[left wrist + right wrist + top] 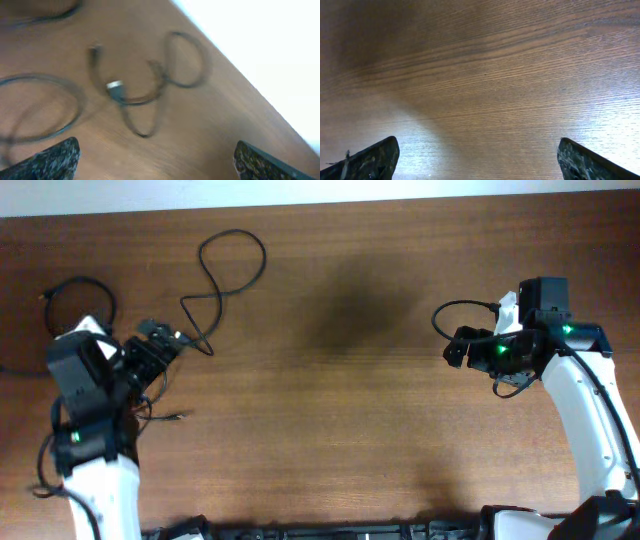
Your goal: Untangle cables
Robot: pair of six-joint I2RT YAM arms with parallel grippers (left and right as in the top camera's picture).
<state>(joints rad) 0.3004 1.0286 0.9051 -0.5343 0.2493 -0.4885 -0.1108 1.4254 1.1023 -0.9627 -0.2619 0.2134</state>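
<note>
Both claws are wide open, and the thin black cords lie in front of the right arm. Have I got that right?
Not quite: the cords lie on the table by the left gripper, not the right gripper, as the overhead view shows. Both grippers are indeed wide open.

overhead cam looks straight down at the whole table (350, 430); wrist cams sit low and close; cables (115, 87) ahead of the left pincer (157, 161) show in overhead too
</note>
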